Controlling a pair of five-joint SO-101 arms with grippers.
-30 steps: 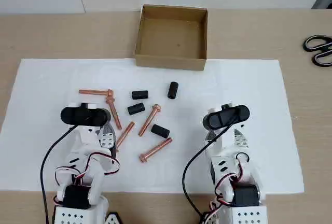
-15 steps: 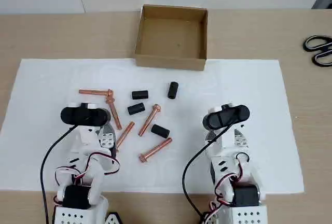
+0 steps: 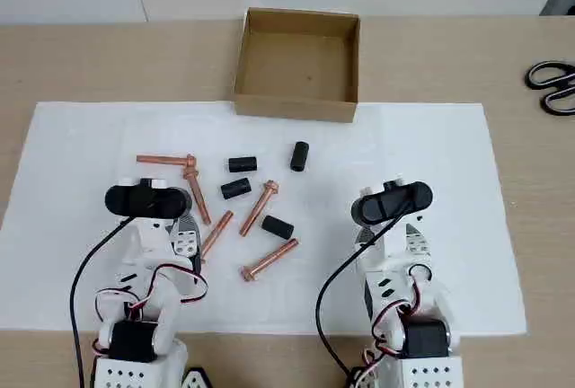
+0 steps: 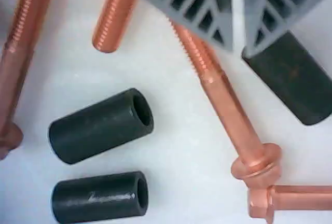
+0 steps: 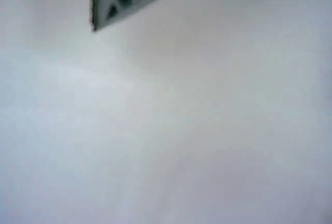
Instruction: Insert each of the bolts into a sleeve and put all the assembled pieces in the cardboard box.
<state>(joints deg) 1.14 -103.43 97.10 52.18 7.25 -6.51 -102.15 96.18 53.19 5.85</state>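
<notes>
The left gripper (image 4: 237, 47) was found drawn almost together, with only a thin slit between the jaws and nothing held. Directly beneath it lay a bolt (image 4: 228, 105), its threaded end nearest the jaws and its head farthest off, touching the head of a second bolt (image 4: 295, 200). In the high view this bolt sat left of centre, its long axis running steeply from upper left to lower right. The shaft was set at a slant to the slit, so wider jaws and some wrist turn were judged necessary.

Two sleeves (image 4: 101, 125) (image 4: 98, 195) were lying just beside the bolt, apart from it, with open ends turned toward it. The threaded tip of a third bolt (image 4: 111, 22) was near, so room on that side was judged tight.

The right gripper (image 3: 411, 239) was placed lower right of centre over bare paper (image 3: 449, 154), well apart from every bolt. Whether it was open or closed could not be told. The left arm was judged the nearer.

No bolt had yet been seated in a sleeve. The cardboard box (image 3: 296, 105) stood at upper centre, across the paper's far edge.
</notes>
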